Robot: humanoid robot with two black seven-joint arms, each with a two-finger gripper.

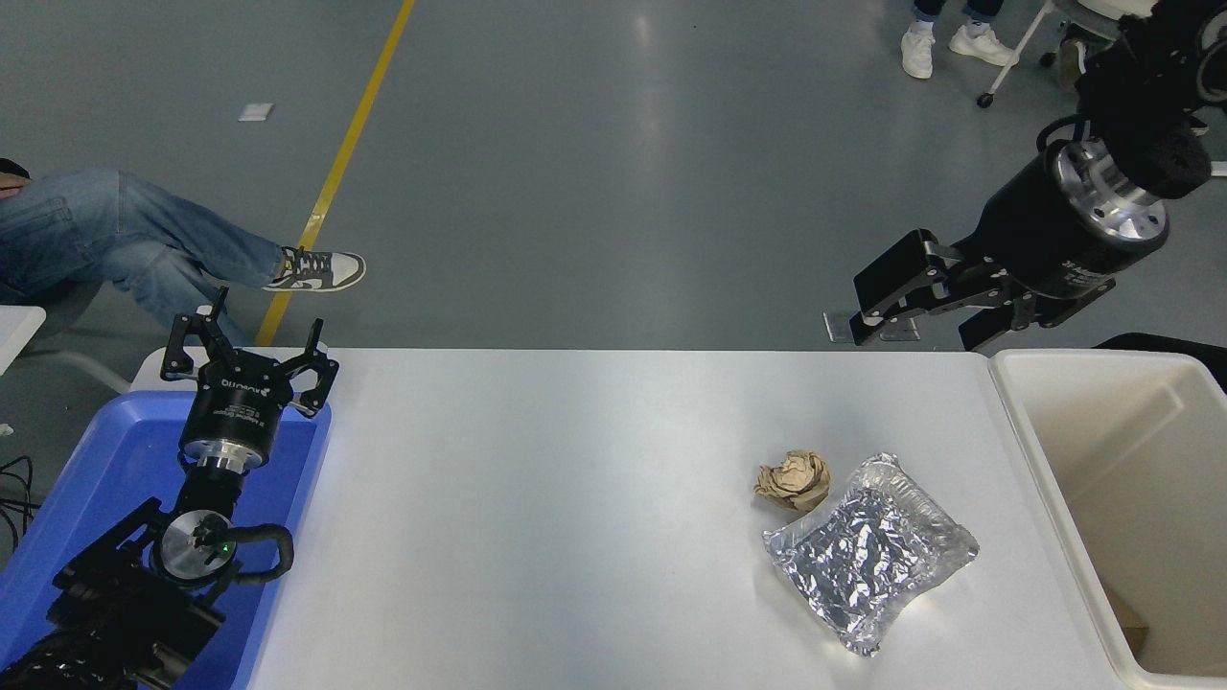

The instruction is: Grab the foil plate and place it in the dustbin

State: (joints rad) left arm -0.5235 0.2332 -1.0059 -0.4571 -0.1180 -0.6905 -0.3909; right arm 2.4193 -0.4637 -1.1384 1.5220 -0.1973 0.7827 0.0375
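The foil plate (870, 553), shiny crinkled silver, lies flat on the white table (537, 498) at the right, close to the dustbin (1131, 498). The dustbin is a large cream-white bin against the table's right end. My right gripper (906, 331) is open and empty, raised above the table's far right edge, well back from the plate. My left gripper (247, 355) is open and parked at the lower left over the blue tray.
A crumpled brown paper ball (795, 480) touches the foil plate's far-left corner. A blue plastic tray (57, 517) sits at the table's left end under the left arm. A seated person's legs (144, 240) are at the far left; another person's feet (949, 43) at the top right.
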